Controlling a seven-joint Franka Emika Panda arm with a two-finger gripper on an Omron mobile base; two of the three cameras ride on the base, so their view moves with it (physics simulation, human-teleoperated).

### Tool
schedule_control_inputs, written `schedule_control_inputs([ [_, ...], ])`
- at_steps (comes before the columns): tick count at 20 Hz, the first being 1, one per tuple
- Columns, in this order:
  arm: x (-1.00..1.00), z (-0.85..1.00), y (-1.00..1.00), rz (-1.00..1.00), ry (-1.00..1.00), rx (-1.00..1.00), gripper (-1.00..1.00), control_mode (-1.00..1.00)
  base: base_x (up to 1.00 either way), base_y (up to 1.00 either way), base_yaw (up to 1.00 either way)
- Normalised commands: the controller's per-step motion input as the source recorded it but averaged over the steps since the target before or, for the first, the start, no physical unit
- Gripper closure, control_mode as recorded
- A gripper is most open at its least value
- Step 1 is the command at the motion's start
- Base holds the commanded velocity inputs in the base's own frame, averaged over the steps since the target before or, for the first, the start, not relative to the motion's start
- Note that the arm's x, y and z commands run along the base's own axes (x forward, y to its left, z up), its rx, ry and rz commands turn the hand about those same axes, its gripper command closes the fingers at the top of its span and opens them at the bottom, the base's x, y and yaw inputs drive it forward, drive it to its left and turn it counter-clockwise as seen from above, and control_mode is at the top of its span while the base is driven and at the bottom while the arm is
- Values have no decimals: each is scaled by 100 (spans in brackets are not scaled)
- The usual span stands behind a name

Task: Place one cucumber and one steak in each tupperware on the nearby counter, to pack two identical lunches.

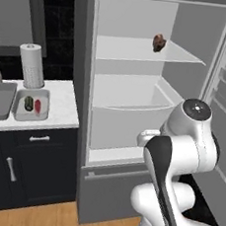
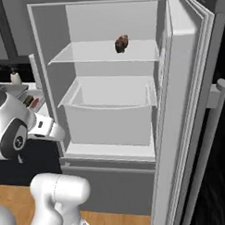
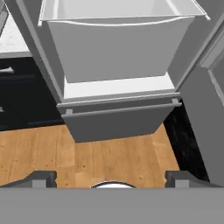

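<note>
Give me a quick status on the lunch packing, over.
Gripper open, empty, facing the fridge drawer. Brown steak on the fridge shelf. One tupperware holds green cucumber and red steak. Nothing blocking.

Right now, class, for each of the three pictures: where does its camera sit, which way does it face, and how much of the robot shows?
Left base view: behind the arm, on its left, facing the open fridge and counter; arm at lower right.
Right base view: behind, on its right, facing the fridge; arm at lower left.
Hand view: on the hand, facing down at the fridge drawer and wooden floor; open gripper at the bottom.
Both base views share the brown steak on the upper shelf.
</note>
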Motion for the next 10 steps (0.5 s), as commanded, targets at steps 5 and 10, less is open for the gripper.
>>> schedule_control_inputs([
  [5,0,0,0,0,0,0,-100,100,57,-22,0],
  [10,0,0,0,0,0,0,-100,100,80,-5,0],
])
